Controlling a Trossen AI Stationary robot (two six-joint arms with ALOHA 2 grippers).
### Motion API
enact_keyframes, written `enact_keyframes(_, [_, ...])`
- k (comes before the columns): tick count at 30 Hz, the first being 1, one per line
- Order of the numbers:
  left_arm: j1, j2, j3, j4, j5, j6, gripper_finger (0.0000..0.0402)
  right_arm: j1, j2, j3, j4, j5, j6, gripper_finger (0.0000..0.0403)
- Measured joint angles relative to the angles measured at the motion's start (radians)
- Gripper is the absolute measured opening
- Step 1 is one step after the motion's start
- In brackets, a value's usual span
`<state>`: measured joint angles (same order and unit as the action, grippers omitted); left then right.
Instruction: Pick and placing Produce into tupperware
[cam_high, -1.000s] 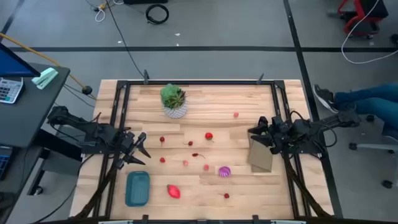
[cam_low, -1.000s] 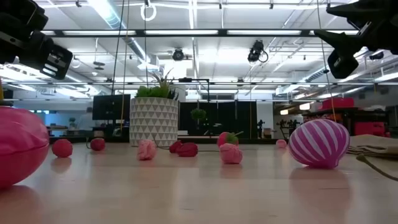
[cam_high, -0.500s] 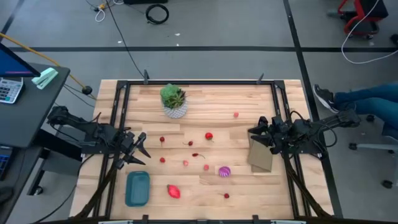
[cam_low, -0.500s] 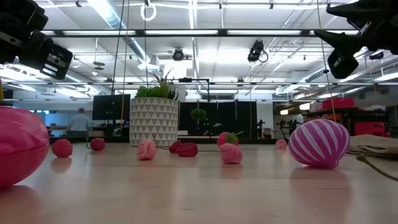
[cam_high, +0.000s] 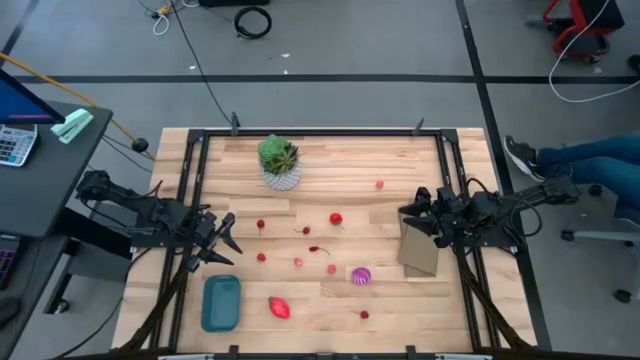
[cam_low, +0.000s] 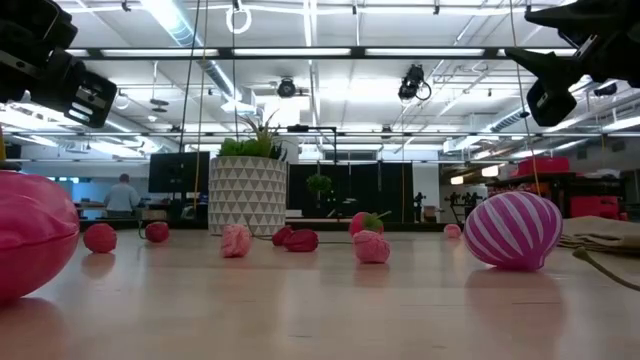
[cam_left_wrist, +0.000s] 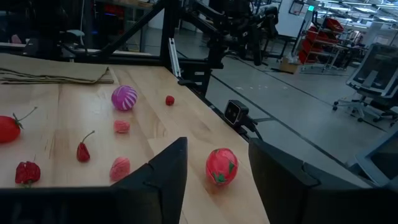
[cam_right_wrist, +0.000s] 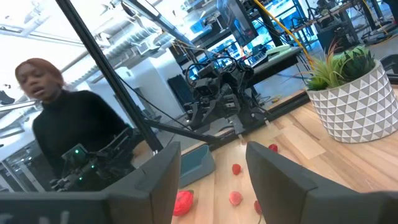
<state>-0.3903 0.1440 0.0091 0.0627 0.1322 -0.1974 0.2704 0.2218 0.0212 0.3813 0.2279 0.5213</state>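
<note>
On the table, produce: we see small red pieces (cam_high: 261, 257) scattered over the middle, an oval red-pink piece (cam_high: 280, 307) just beside the teal tray (cam_high: 221, 303), and a purple ribbed ball (cam_high: 360, 275) near the cardboard-coloured bag (cam_high: 419, 249).
Left end effector (cam_high: 222, 243): fingers part open, holding nothing, hovering just beyond the tray's far end.
Right end effector (cam_high: 411, 213): fingers parted, empty, above the bag's far edge.
Tray axis: we judge its long axis runs from the near table edge toward the potted plant (cam_high: 279, 162); open side up.
Oval piece axis: lies slantwise to the tray, in our judgement.
Risk, rolling: we expect the round pieces and ball may roll away if nudged by one finger first.
Risk, tray: a light tray could slide if bumped on release.
Risk, size: tiny pieces may slip between fingers.
</note>
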Motion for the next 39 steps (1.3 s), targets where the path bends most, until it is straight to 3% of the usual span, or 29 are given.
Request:
enact_keyframes(12, [0.000, 0.000, 0.000, 0.017, 0.000, 0.000, 0.0177, 0.000, 0.000, 0.000, 0.000, 0.000, 0.000, 0.0192])
enact_keyframes(15, [0.000, 0.000, 0.000, 0.041, -0.010, 0.075, 0.0177, 0.000, 0.000, 0.000, 0.000, 0.000, 0.000, 0.0192])
enact_keyframes(26, [0.000, 0.000, 0.000, 0.468, -0.041, 0.233, 0.0177, 0.000, 0.000, 0.000, 0.000, 0.000, 0.000, 0.0192])
enact_keyframes(29, [0.000, 0.000, 0.019, 0.520, -0.049, 0.236, 0.0178, 0.000, 0.000, 0.000, 0.000, 0.000, 0.000, 0.0192])
enact_keyframes(32, [0.000, 0.000, 0.066, 0.515, -0.128, 0.211, 0.0181, 0.000, 0.000, 0.000, 0.000, 0.000, 0.000, 0.0192])
enact_keyframes(35, [0.000, 0.000, 0.125, 0.457, -0.281, 0.098, 0.0180, 0.000, 0.000, 0.000, 0.002, 0.006, -0.038, 0.0192])
enact_keyframes(39, [0.001, 0.000, 0.228, 0.242, -0.494, -0.044, 0.0177, 0.000, -0.001, 0.000, 0.062, 0.056, 0.060, 0.0192])
